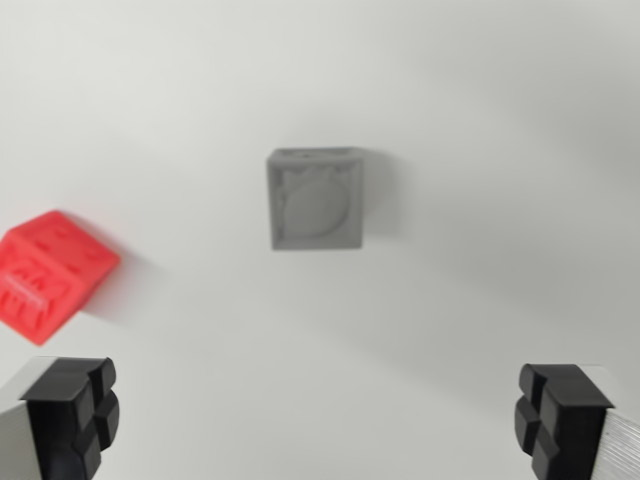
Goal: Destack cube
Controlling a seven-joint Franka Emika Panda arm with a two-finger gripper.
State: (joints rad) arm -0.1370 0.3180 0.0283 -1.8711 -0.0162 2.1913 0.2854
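A grey cube (315, 199) with a round recess on its top face rests on the white surface, near the middle of the wrist view. A red cube (50, 274) lies apart from it at the wrist view's left edge, turned at an angle and partly cut off. My gripper (315, 415) hangs above the surface, nearer the camera than both cubes. Its two black fingertips (75, 405) stand far apart at the bottom corners, with nothing between them. The grey cube lies ahead of the gap between the fingers.
The white tabletop (480, 120) fills the whole view. A soft shadow falls to the right of the grey cube.
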